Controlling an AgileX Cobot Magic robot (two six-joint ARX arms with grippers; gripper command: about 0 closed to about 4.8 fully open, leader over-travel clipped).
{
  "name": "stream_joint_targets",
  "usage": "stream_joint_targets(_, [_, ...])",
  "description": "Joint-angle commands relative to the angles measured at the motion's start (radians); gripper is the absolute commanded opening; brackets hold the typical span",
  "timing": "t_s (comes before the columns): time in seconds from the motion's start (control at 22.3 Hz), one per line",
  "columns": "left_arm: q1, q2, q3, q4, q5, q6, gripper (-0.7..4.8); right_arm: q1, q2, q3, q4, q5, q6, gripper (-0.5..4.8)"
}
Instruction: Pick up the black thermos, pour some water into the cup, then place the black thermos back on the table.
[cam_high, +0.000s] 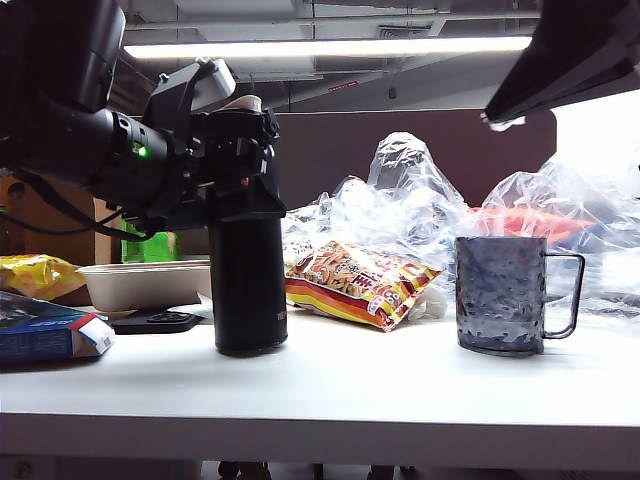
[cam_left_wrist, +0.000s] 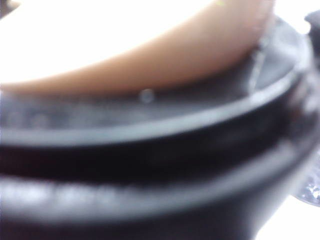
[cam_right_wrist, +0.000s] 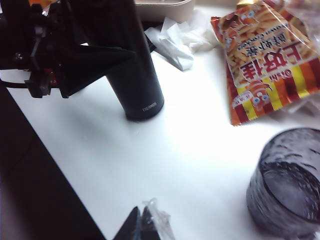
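Black thermos (cam_high: 248, 285) upright on table (cam_high: 330, 390); left claw (cam_high: 240, 150) apparently clamped round its top. Right claw (cam_right_wrist: 140, 225) pinched shut, above, cup (cam_high: 500, 293) at right.

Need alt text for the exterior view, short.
The left end effector is around the top of the upright black thermos standing on the white table. The empty-looking cup stands to its right, a snack bag between them and crumpled plastic behind.
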Motion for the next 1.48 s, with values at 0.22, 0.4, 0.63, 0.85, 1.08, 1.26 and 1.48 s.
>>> stream_joint_targets(0.22, [0.000,0.028,0.006,0.043,0.029,0.060,-0.06,0.077,0.042,0.002,0.079,0.044,-0.010,-0.06])
stream_joint_targets(0.4, [0.000,0.033,0.006,-0.015,0.032,0.056,-0.02,0.077,0.043,0.002,0.079,0.044,-0.010,-0.06])
stream_joint_targets(0.63, [0.000,0.033,0.006,-0.021,0.032,0.056,2.55,0.077,0.043,0.002,0.079,0.044,-0.010,-0.06])
stream_joint_targets(0.85, [0.000,0.033,0.006,-0.020,0.031,0.011,4.79,0.077,0.042,0.002,0.079,0.044,-0.010,-0.06])
stream_joint_targets(1.08, [0.000,-0.024,0.006,-0.082,0.062,-0.060,4.79,0.076,0.013,0.002,0.042,0.044,-0.010,-0.06])
stream_joint_targets(1.26, [0.000,-0.215,0.006,-0.432,0.116,-0.068,4.79,0.074,-0.091,0.002,-0.049,0.074,-0.008,-0.06])
stream_joint_targets(1.48, [-0.001,-0.564,0.006,-0.946,0.163,-0.008,-0.06,0.075,-0.366,-0.008,-0.181,0.196,0.072,-0.06])
